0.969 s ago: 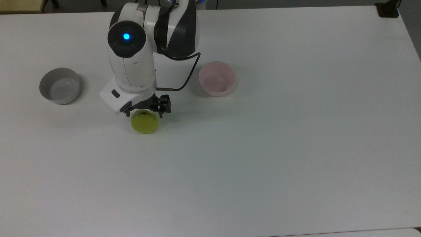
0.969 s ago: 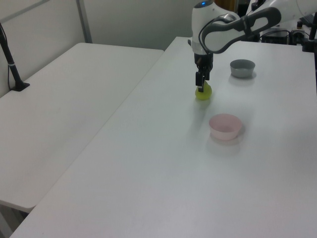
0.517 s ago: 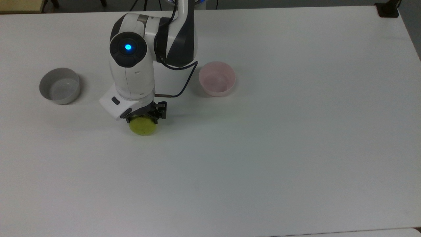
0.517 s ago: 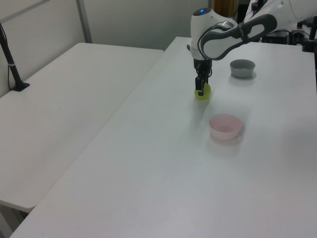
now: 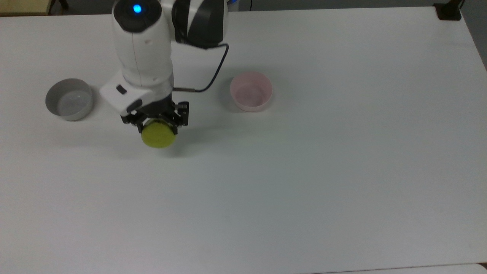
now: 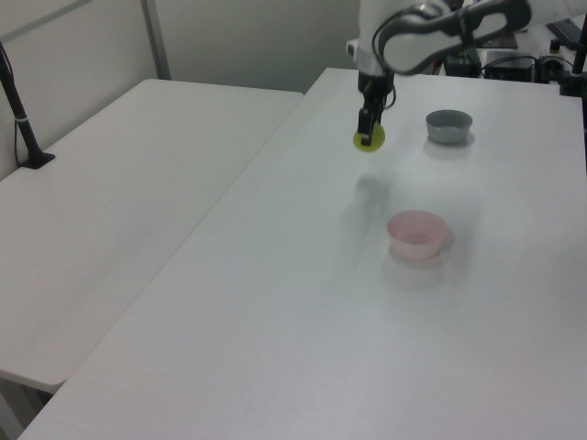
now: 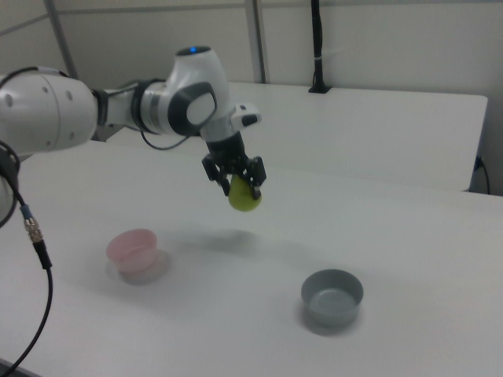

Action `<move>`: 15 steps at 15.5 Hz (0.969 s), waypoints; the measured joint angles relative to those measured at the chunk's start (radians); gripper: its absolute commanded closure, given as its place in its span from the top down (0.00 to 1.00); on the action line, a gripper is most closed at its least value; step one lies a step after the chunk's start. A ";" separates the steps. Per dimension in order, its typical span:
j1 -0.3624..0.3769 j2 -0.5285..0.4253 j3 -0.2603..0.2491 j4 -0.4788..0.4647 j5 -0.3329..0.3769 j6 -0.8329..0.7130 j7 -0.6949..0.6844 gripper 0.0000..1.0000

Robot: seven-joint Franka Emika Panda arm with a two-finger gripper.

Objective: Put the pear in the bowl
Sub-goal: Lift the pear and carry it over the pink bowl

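In the top view, the near half of the white worktop [image 5: 304, 198] lies bare. Above it, toward 9 o'clock from the middle of the picture, the pear [image 5: 158, 136] hangs in the gripper [image 5: 156, 121], whose black fingers are pinched against the fruit's upper part from either side. The rounded yellow-green body pokes out below the fingers, and the stem end is hidden between them. A soft shadow falls on the worktop just under and beside the pear.

The right view shows the fruit [image 7: 244, 195] well clear of the surface, with its shadow apart from it on the worktop below; the gripper [image 7: 236, 174] points straight down. The left view agrees: the pear [image 6: 369, 139] is held in the air under the gripper [image 6: 366, 126].

Farther back in the top view, at 2 o'clock from the pear, sits the bowl [image 5: 251, 91], pale pink, upright and with nothing inside it. It is well apart from the fruit. At 10 o'clock from the pear stands a grey bowl [image 5: 69, 99] of like size, also holding nothing. The pear hangs between the two bowls, somewhat nearer the camera side than either.

The white arm [image 5: 142, 49] rises behind the gripper toward 12 o'clock, with a blue light on its top and a dark cable [image 5: 213, 72] looping off at its side.
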 measured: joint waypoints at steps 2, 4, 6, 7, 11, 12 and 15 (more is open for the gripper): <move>0.001 -0.065 0.000 -0.002 0.006 -0.049 0.000 0.21; 0.017 -0.123 0.001 -0.019 0.014 -0.098 -0.002 0.21; 0.068 -0.172 0.002 -0.057 0.018 -0.143 -0.003 0.21; 0.104 -0.193 0.003 -0.080 0.018 -0.159 -0.001 0.21; 0.244 -0.247 0.005 -0.158 0.018 -0.200 0.038 0.21; 0.271 -0.254 0.005 -0.171 0.018 -0.211 0.042 0.21; 0.329 -0.263 0.005 -0.190 0.018 -0.247 0.044 0.21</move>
